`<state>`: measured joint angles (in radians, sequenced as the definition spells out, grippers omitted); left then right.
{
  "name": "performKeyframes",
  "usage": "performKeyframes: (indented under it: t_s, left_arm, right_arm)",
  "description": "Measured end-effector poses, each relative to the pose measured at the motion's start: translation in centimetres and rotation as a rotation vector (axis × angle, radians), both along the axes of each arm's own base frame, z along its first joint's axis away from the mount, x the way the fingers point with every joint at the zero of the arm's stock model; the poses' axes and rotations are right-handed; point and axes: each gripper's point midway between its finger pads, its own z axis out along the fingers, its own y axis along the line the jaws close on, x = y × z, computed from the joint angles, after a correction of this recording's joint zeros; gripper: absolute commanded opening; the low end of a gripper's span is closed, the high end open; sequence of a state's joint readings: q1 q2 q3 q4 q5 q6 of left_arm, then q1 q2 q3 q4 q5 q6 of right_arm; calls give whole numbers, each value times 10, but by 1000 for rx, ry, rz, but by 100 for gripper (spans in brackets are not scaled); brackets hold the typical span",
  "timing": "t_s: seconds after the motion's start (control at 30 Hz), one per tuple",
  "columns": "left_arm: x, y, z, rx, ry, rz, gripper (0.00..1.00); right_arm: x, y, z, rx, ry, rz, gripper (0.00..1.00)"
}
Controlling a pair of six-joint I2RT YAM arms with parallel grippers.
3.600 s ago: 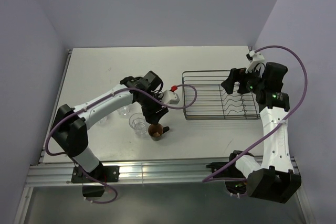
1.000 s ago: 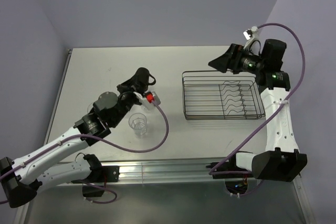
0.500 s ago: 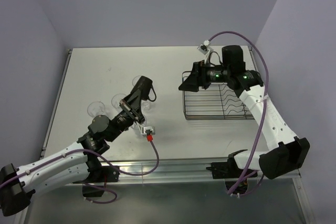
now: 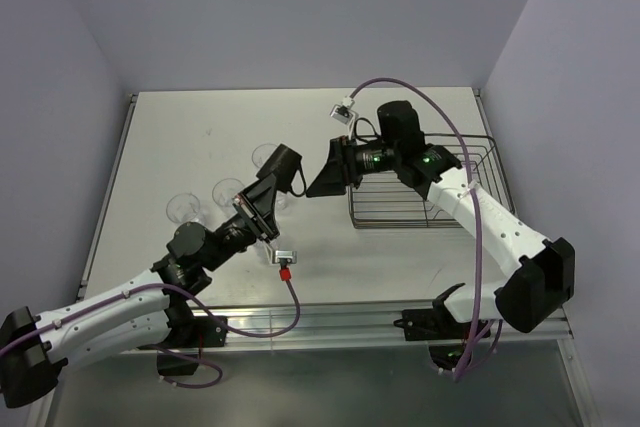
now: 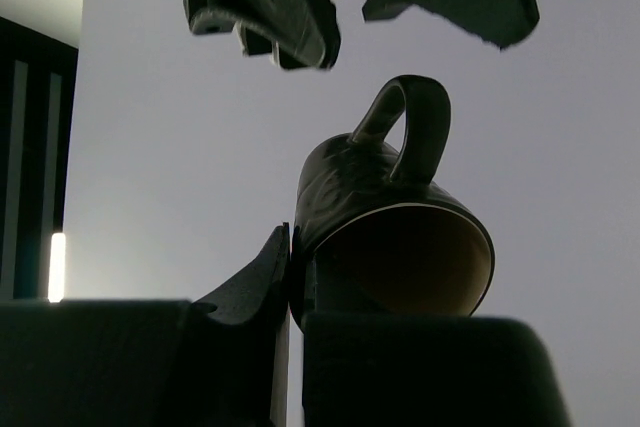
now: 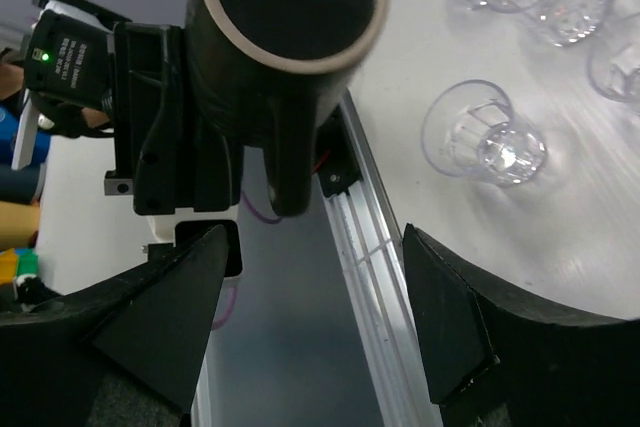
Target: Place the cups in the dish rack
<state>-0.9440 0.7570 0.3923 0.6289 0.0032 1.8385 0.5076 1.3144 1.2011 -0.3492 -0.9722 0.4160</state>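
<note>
My left gripper (image 4: 279,169) is shut on the dark brown mug (image 4: 284,158) and holds it above the table, left of the dish rack (image 4: 400,222). In the left wrist view the mug (image 5: 395,237) sits pinched by its wall between my fingers (image 5: 250,287), handle up. My right gripper (image 4: 322,179) is open and empty, pointing left, close to the mug but apart from it. The right wrist view shows the mug's bottom (image 6: 290,7) above its open fingers (image 6: 170,317). Clear tumblers (image 4: 183,209) stand on the table at the left and also show in the right wrist view (image 6: 485,137).
The right arm (image 4: 450,192) reaches across the dish rack and hides part of it. The table's metal front rail (image 4: 330,322) runs along the near edge. The left arm's purple cable (image 4: 290,297) hangs over the table's front.
The left gripper has lifted the mug off the table. The right gripper has moved left from over the rack to just beside the mug.
</note>
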Motion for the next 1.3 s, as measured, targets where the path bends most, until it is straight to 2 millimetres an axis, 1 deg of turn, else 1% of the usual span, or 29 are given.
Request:
performKeyframes:
  t_s: [0.13,0.27,0.33,0.37,0.47,0.53,0.63,0.67,0.7,0.77,0.83,0.87,0.93,0.97,1.1,1.2,1.23,1.3]
  left_arm:
    - [-4,-3,0,7,-8,-20,0]
    - [-7,-7,0,13,-11,-39,0]
    - [-9,-8,0,13,-12,-45,0]
    - [-10,-8,0,13,-12,-48,0]
    - [-12,-10,0,13,-11,-58,0]
    - [-13,-11,0,13,-12,-64,0]
    - [-15,-13,0,14,-13,-74,0]
    - [-16,-14,0,15,-14,-79,0]
    - [-16,-14,0,16,-14,-81,0]
    - [-16,-14,-1,19,-14,-80,0]
    - [-18,-14,1,17,-19,-85,0]
    - [-19,-14,2,17,-23,-88,0]
    - [-22,-13,5,10,-33,-97,0]
    - [-23,-13,7,7,-37,-100,0]
    - [-24,-13,6,9,-36,-104,2]
    - [-24,-13,5,17,-40,-102,28]
    - [-24,-13,5,21,-41,-102,44]
    - [-24,-14,4,26,-38,-103,58]
  right_arm:
    - [-10,12,1,13,-2,44,78]
    - [-17,19,3,20,-8,71,73]
    - [-20,22,3,22,-8,83,69]
    - [-21,24,3,24,-6,88,64]
    - [-22,28,2,27,2,96,58]
    - [-20,31,0,28,15,98,56]
    - [-18,34,-3,29,35,104,49]
    - [-18,34,-3,32,43,106,42]
    - [-19,35,-3,35,51,112,40]
    - [-21,36,0,48,61,126,30]
    - [-23,36,3,58,70,139,24]
    - [-25,36,4,63,77,147,17]
    - [-28,35,7,75,89,164,8]
    - [-29,35,9,80,87,170,0]
    - [-30,35,9,81,89,176,0]
    - [-30,35,8,79,80,175,0]
    - [-28,34,7,76,73,169,0]
    - [-24,33,4,63,62,148,0]
